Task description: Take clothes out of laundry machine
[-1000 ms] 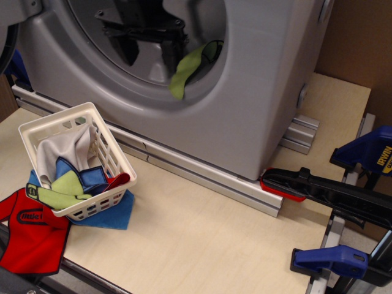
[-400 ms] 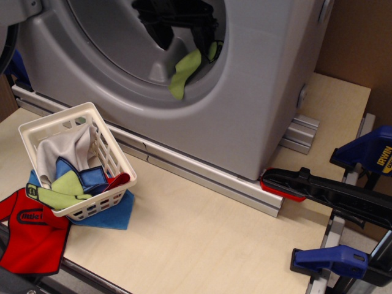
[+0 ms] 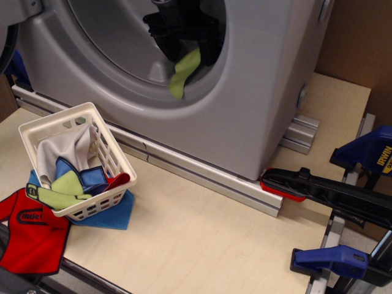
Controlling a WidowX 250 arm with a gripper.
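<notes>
Pale wood tabletop [image 3: 202,245] carries the big grey machine [image 3: 269,79], with blue clamps [image 3: 367,153] along the right edge. Inside the round opening the black gripper [image 3: 184,30] sits right over the upper end of the green garment [image 3: 184,72]; whether its jaws are closed on the cloth or merely around it I cannot tell, since black fingers merge with the dark drum. The garment hangs from there over the lower lip of the opening, its free end dangling down the inner rim. It looks light, thin and floppy, so it will likely sag and trail; a pinch near the top end, where the gripper is, should lift it clear without snagging the rim. The white basket [image 3: 55,125] at left holds grey, blue and lime cloths, with a red garment [image 3: 30,236] lying beside it on the table.
</notes>
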